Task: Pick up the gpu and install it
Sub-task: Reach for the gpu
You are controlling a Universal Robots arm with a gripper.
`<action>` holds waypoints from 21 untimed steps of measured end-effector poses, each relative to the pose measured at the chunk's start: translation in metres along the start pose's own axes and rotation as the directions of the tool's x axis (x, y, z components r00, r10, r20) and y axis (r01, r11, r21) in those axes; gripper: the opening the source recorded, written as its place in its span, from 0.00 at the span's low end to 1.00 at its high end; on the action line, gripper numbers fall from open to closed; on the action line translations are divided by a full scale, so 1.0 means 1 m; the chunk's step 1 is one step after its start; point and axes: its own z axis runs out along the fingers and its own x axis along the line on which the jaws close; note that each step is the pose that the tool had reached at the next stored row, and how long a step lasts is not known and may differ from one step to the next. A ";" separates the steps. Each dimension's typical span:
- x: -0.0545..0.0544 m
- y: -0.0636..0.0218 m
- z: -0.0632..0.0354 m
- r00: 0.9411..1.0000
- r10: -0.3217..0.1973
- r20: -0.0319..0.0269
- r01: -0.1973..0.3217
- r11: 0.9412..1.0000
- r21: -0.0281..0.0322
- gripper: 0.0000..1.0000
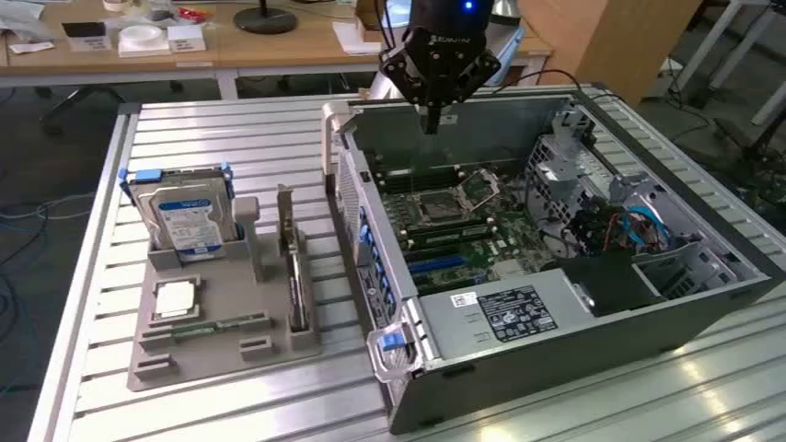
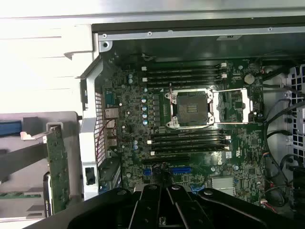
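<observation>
The black robot claw (image 1: 433, 122), fingers pressed together on nothing, hangs over the far end of the open dark grey computer case (image 1: 577, 354), above its green motherboard (image 1: 448, 226). The gpu (image 1: 294, 281), a thin dark expansion card with a pale metal bracket, stands on edge in the grey plastic parts holder (image 1: 209, 364). The holder lies on the slatted aluminium bench (image 1: 221, 138), beside the case on the exterior view's left.

Bright room light, glare on table (image 2: 38, 67), dim case (image 2: 190, 47) interior
</observation>
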 end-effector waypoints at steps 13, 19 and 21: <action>0.001 0.0000 0.0001 1.000 0.000 0.000 0.000 1.000 0.000 0.11; 0.009 -0.0006 -0.0002 1.000 0.000 0.000 0.000 1.000 0.000 0.11; 0.013 -0.0009 -0.0003 1.000 0.000 0.000 0.000 1.000 0.000 0.11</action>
